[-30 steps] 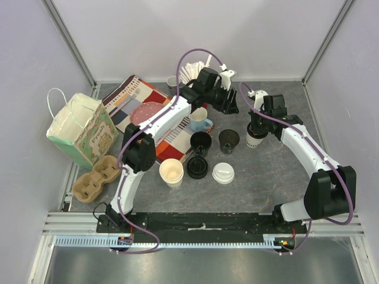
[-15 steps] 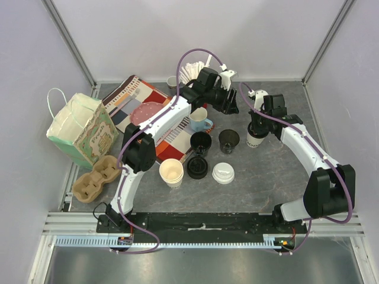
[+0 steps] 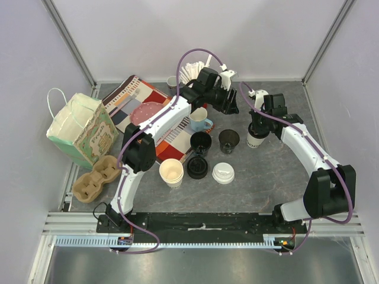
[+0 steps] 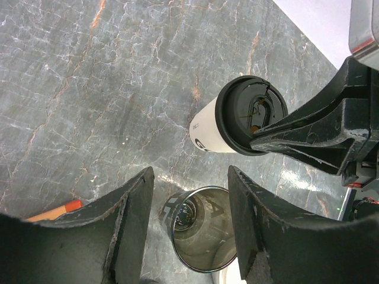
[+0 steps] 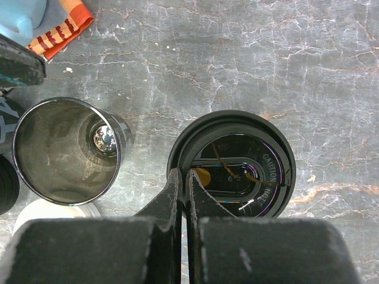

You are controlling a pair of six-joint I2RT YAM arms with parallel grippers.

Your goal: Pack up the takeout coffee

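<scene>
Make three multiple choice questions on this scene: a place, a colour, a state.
1. Where does the black-lidded cup stand? A in a sink; B beside the see-through dark cup; C on a shelf.
2. What colour is the handled mug? A red; B light blue; C green.
3. How is the right gripper? A wide open; B holding a spoon; C shut, tips at that cup.
Answers: B, the right wrist view shows them side by side; B, plain from the top; C, its fingers are pressed together.

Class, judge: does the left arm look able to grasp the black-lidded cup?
Probably, from the side only: the shut right hand rests atop the black-lidded cup, but its wall faces the open left hand.
</scene>
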